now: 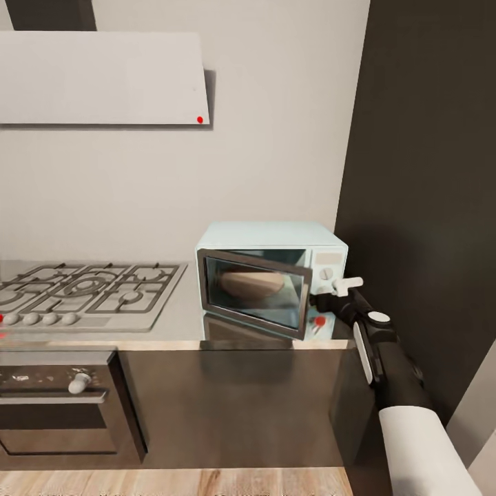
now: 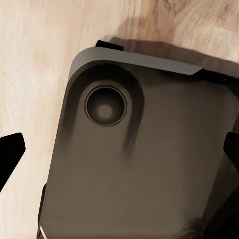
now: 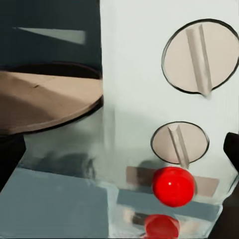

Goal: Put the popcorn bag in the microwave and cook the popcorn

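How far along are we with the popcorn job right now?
Not loaded yet: only the turntable plate sits inside the microwave, seen through its glass door.

In hand: the right gripper is at the control panel, close to the knobs and the red button. The door looks slightly ajar at its right edge.

Left: open the door wider, fetch the bag and put it in, shut the door, start heating, and wait for the popcorn to cook.

The microwave (image 1: 272, 275) sits on the bench (image 1: 172, 324), right of the stove (image 1: 89, 289) (oven (image 1: 58, 406) beneath), no bag inside
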You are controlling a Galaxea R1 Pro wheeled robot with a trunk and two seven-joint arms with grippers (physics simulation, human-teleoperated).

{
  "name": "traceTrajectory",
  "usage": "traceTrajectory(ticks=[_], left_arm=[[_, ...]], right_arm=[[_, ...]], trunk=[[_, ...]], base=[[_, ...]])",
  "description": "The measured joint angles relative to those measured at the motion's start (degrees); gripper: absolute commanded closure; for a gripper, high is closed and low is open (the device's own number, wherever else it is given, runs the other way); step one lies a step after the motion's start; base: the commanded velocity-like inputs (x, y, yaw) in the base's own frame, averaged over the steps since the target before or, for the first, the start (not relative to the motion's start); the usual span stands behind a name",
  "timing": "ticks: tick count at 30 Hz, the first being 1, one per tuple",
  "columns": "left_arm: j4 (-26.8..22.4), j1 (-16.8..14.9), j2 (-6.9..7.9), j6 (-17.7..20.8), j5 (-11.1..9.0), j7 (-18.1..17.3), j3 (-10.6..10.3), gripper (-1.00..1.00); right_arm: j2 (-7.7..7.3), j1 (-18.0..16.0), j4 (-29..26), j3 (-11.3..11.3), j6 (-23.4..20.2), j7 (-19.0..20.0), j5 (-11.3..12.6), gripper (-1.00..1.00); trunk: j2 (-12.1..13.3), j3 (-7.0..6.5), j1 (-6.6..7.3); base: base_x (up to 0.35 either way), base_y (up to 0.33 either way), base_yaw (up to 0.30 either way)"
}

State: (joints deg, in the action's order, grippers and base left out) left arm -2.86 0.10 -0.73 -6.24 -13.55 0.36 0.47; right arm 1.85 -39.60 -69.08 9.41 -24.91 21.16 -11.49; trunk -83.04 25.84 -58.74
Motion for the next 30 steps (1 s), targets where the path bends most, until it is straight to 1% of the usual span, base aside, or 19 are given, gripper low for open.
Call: traceTrajectory(ticks=[1,2,4,11,19,21,23,24,30], left_arm=[[0.01,0.02,-0.02,0.00,-0.04,0.01,0.04,-1.00],[0.01,0.02,-0.03,0.01,-0.09,0.02,0.08,-1.00],[0.03,0.00,-0.04,0.01,-0.15,0.04,0.14,-1.00],[0.02,-0.01,-0.04,0.01,-0.19,0.04,0.15,-1.00],[0.02,0.00,-0.04,0.00,-0.19,0.04,0.12,-1.00],[-0.02,0.03,-0.04,0.01,-0.20,0.04,0.14,-1.00],[0.00,0.01,-0.04,0.01,-0.13,0.04,0.13,-1.00],[0.02,0.00,-0.04,0.00,-0.12,0.04,0.11,-1.00],[0.02,0.01,-0.04,0.00,-0.06,0.04,0.04,-1.00]], right_arm=[[0.00,0.00,0.00,-0.28,0.00,0.35,0.06,-1.00],[0.00,-0.01,-0.01,-1.05,0.01,0.59,0.13,-1.00],[0.07,0.00,-0.01,-8.46,-0.07,1.17,0.67,-1.00],[0.04,-0.01,-0.01,-8.61,0.01,1.24,0.39,-1.00],[0.39,0.00,0.00,-8.82,-0.05,1.08,0.45,-1.00],[0.73,-0.02,0.01,-8.93,-0.09,0.83,0.29,-1.00],[0.97,-0.01,0.00,-8.23,-0.27,0.98,0.10,-1.00],[1.05,0.00,-0.01,-8.94,-0.46,1.10,0.59,-1.00],[0.81,0.00,0.00,-8.89,-0.64,1.06,0.47,-1.00]], trunk=[[0.00,0.00,-0.01],[0.00,0.00,-0.01],[0.00,0.00,-0.02],[0.00,0.00,-0.03],[0.01,0.00,-0.01],[-0.01,0.00,-0.01],[0.00,0.00,0.00],[0.00,0.00,0.00],[0.00,0.00,0.01]], base=[[-0.242,0.000,0.000],[-0.292,0.000,0.000],[-0.324,0.000,0.000],[-0.340,0.026,0.000],[-0.277,0.194,0.000],[-0.189,0.268,0.000],[-0.128,0.295,0.000],[-0.084,0.311,0.000],[-0.016,0.320,0.000]])
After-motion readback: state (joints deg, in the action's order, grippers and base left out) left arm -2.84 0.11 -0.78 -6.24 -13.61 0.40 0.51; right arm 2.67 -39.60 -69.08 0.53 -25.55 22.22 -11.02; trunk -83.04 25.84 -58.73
